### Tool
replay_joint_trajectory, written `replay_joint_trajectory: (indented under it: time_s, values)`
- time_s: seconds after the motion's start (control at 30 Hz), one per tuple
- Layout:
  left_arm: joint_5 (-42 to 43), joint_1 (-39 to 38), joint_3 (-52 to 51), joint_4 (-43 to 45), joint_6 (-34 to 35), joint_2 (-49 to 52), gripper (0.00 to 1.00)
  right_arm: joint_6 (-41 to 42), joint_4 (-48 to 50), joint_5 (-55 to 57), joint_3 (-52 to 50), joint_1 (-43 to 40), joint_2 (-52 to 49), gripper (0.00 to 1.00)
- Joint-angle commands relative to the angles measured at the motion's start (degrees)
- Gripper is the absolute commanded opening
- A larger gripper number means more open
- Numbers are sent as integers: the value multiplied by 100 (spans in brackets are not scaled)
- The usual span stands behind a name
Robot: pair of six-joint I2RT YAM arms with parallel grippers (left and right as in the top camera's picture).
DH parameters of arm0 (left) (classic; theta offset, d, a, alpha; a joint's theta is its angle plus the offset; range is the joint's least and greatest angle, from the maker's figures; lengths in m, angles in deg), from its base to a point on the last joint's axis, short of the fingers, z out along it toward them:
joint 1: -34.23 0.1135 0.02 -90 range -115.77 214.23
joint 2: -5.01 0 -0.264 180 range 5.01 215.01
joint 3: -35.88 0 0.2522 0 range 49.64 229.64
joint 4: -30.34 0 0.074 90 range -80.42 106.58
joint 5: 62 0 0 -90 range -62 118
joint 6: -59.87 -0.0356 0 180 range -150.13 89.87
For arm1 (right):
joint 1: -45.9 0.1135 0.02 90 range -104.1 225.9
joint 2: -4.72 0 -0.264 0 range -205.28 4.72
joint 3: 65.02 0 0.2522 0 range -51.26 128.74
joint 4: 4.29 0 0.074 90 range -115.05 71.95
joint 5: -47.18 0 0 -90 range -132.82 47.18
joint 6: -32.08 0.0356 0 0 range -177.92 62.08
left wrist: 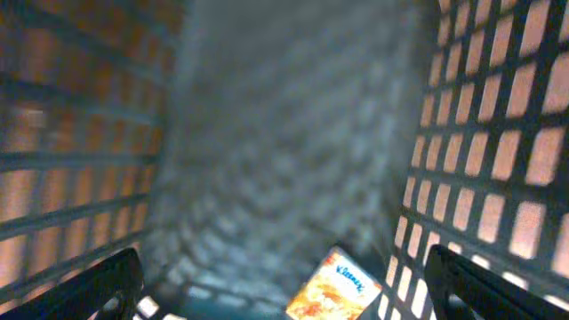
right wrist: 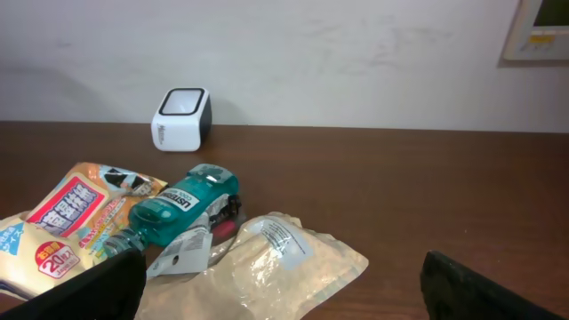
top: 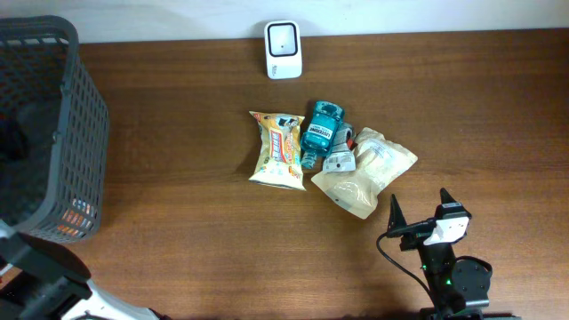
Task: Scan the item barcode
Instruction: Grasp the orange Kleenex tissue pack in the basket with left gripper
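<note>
A white barcode scanner (top: 284, 49) (right wrist: 182, 118) stands at the table's far edge. The items lie in a heap mid-table: a yellow snack bag (top: 277, 149) (right wrist: 67, 222), a teal bottle (top: 320, 132) (right wrist: 182, 206) and a tan pouch (top: 364, 173) (right wrist: 267, 267) with a white label. My right gripper (top: 421, 206) (right wrist: 284, 300) hovers open just in front of the pouch, holding nothing. My left gripper (left wrist: 284, 302) is open inside the dark mesh basket (top: 40, 133) (left wrist: 480, 133), above a Kleenex pack (left wrist: 336, 289); nothing is between its fingers.
A small white-tagged item (top: 340, 160) (right wrist: 182, 253) lies between the bottle and the pouch. The tall basket fills the table's left end. The left arm's base (top: 44, 280) is at the front left corner.
</note>
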Motion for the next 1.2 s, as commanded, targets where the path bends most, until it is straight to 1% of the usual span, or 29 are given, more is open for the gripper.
replay_joint_trajectory:
  time_s: [0.0,0.17,0.27,0.33,0.43,0.47,0.53,0.57,0.63,0.8,0.83,0.87,0.9,0.93,1.0,1.1,1.13,1.17]
  values:
    - [289,4,-787,-44,-1056,267,100,22,-2,68,-52,-26,42,98]
    - [289,11,-1480,-44,-2122,267,100,22,-2,68,-52,-26,42,98]
    - [247,11,-1899,131,-2529,269,98,22,-2,70,-52,-26,42,98]
    - [-61,22,-2251,496,-2590,269,96,22,-2,70,-52,-26,42,98]
    - [-511,52,-2601,914,-2590,269,100,22,-2,70,-52,-26,42,98]
    - [-649,59,-2712,1023,-2590,275,100,22,-2,68,-52,-26,42,99]
    - [-782,59,-2839,1071,-2610,306,99,22,-2,68,-52,-26,42,98]
    - [-850,72,-2900,1060,-2806,332,100,22,-2,68,-52,-26,42,98]
    - [-872,116,-2992,1058,-3021,332,96,22,-2,70,-52,-26,42,98]
    - [-850,251,-3016,964,-3018,343,92,22,-2,70,-52,-26,42,98]
    - [-850,273,-3016,940,-3018,343,88,22,-2,68,-52,-26,42,98]
    - [-850,291,-3016,925,-3016,343,79,22,-2,70,-52,-26,42,98]
    - [-852,304,-3016,922,-3016,343,56,22,-2,68,-52,-26,42,98]
    - [-855,310,-3016,922,-3014,343,45,22,-2,70,-52,-26,42,98]
    - [-855,308,-3016,925,-3014,343,38,22,-2,70,-52,-26,42,98]
    - [-855,310,-3016,925,-3005,343,23,22,-2,70,-52,-26,42,98]
    - [-857,310,-3016,929,-2927,343,20,22,-2,68,-52,-26,42,98]
    - [-855,310,-3016,929,-2905,343,18,22,-2,68,-52,-26,42,98]
